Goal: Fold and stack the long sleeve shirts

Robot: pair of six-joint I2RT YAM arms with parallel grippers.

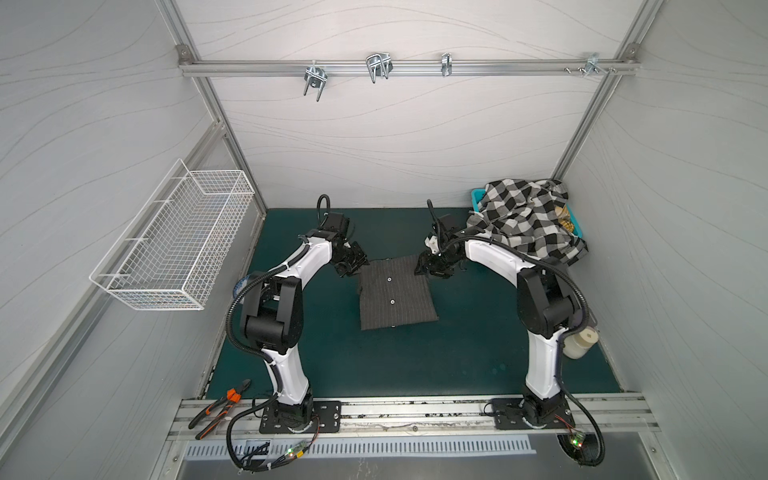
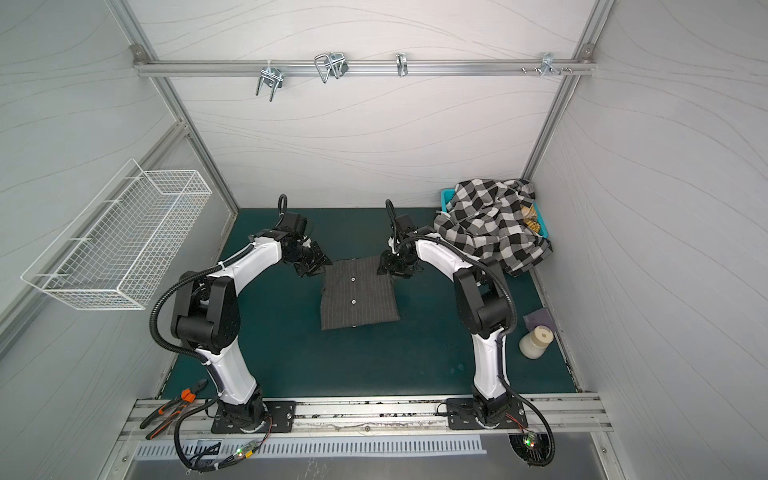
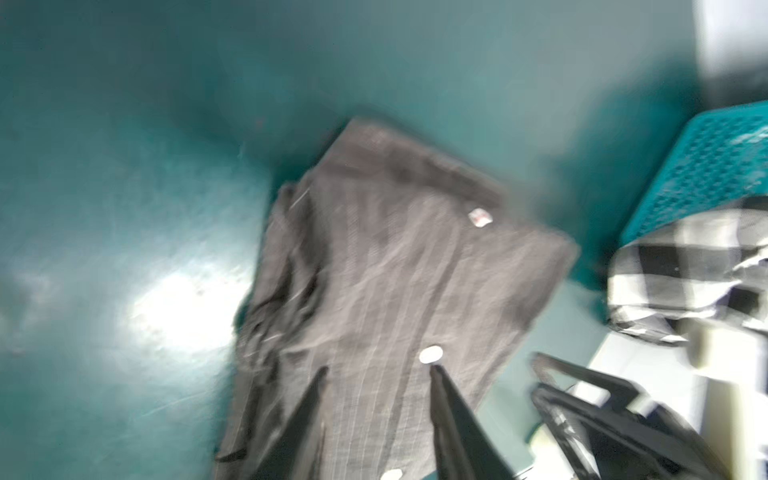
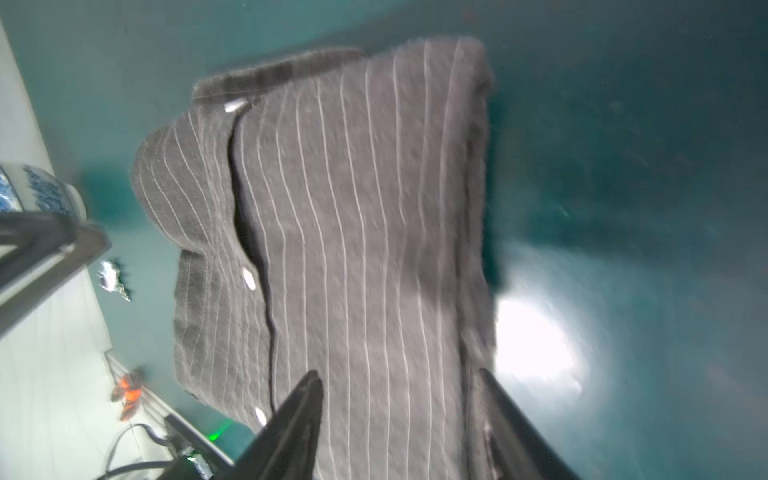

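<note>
My 2 arms bend inward toward each other; my left gripper (image 1: 347, 269) and right gripper (image 1: 429, 269) hang low, fingers parted.

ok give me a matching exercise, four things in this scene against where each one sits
Things:
1 pinstriped shirt
2 checked shirt
3 wire basket
4 pliers

Places:
a hung on the side wall
b folded flat on the green mat
c on the front metal rail
d heaped over the teal basket

Pairs: 1-b; 2-d; 3-a; 4-c
</note>
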